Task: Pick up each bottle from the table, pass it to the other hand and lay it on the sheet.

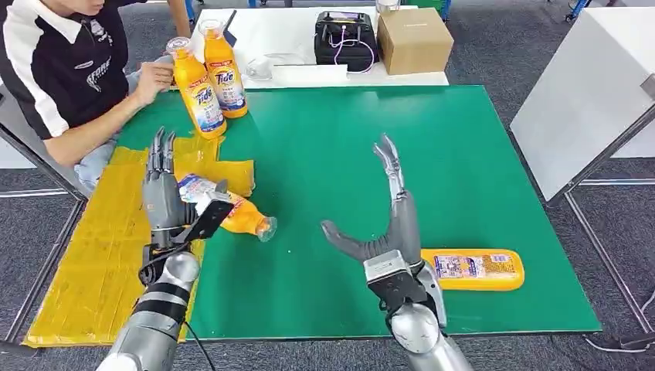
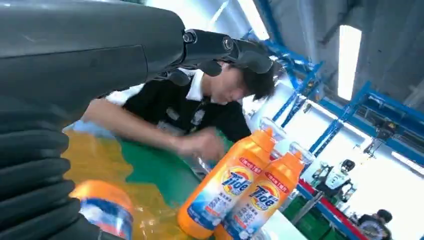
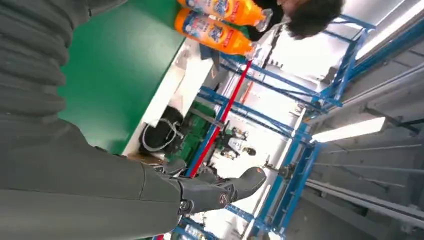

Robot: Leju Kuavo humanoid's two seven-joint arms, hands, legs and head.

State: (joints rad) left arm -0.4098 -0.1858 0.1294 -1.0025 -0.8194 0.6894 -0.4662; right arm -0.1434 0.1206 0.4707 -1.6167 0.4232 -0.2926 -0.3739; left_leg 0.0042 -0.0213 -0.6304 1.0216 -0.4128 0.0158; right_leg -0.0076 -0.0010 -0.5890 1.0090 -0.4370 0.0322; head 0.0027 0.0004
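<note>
The left hand stands upright over the yellow sheet, fingers straight and pointing away from the robot, with nothing between them. Just beside its thumb lies an orange bottle on its side, label end near the palm and clear cap pointing away toward the other hand, half on the sheet's edge and half on the green mat; whether the thumb touches it I cannot tell.

The right hand is raised over the mat, fingers stretched forward and the thumb spread wide toward the left hand, holding nothing. Close behind its wrist, on the outer side, a second bottle lies flat on the mat with its label up.

Beyond the left hand's fingertips two more bottles stand upright, touching each other, orange with blue-and-white labels and clear caps. A person's hand rests against the nearer one.
</note>
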